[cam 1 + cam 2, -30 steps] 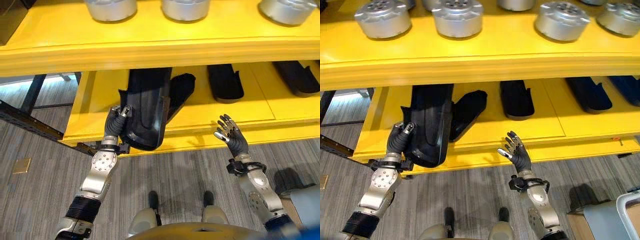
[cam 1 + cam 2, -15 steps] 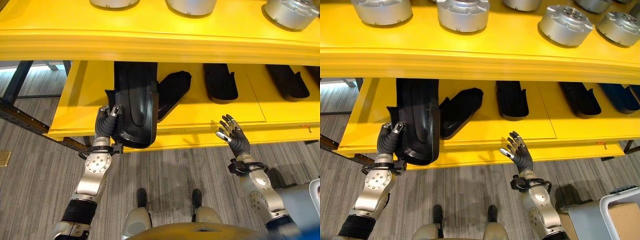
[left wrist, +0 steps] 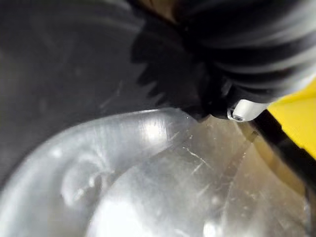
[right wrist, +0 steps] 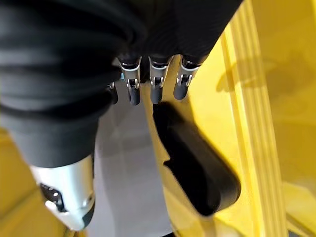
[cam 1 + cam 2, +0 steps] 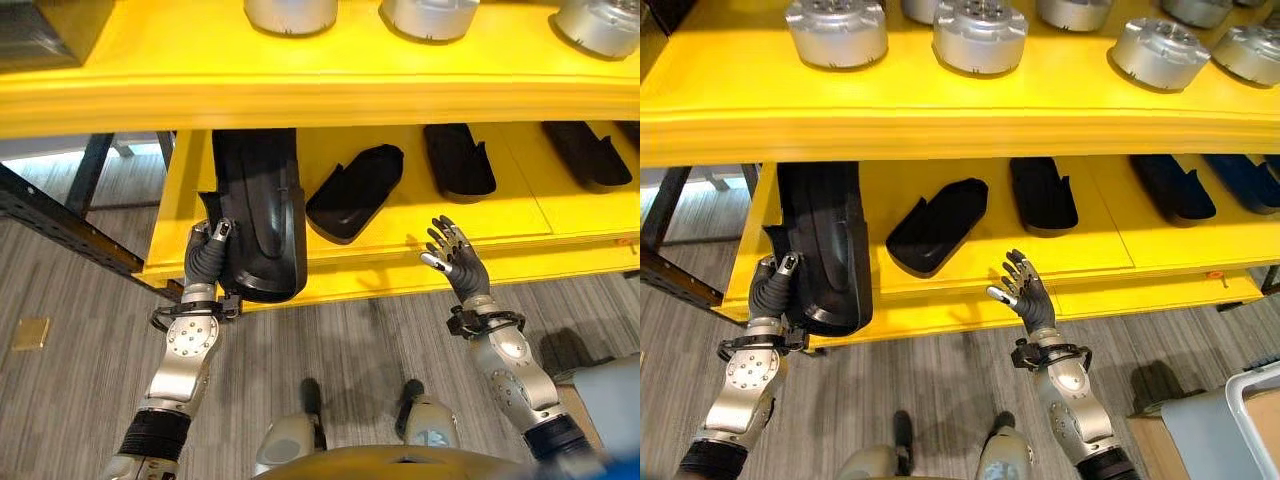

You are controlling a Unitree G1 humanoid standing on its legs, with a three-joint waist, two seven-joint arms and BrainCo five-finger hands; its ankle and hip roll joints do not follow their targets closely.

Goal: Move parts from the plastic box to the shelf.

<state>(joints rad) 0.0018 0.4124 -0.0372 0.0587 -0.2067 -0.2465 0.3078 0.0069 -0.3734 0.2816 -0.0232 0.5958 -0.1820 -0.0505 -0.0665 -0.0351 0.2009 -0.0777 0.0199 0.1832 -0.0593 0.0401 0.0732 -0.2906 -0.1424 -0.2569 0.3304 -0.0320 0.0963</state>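
Left hand [image 5: 205, 258]: fingers curled on the near left edge of the long black moulded plastic part [image 5: 256, 215], whose long axis runs straight back into the lower yellow shelf [image 5: 380, 225], its near end overhanging the front lip. Right hand [image 5: 452, 262]: open, fingers spread, empty, well apart to the right. Room: a shorter black part [image 5: 355, 190] lies angled just beside it; bare shelf deeper in, judged enough to push home.

Left hand [image 3: 247, 44], dark ribbed cover, pressed against glossy black part [image 3: 74, 74]; yellow shelf [image 3: 296, 111] just beside the cover.
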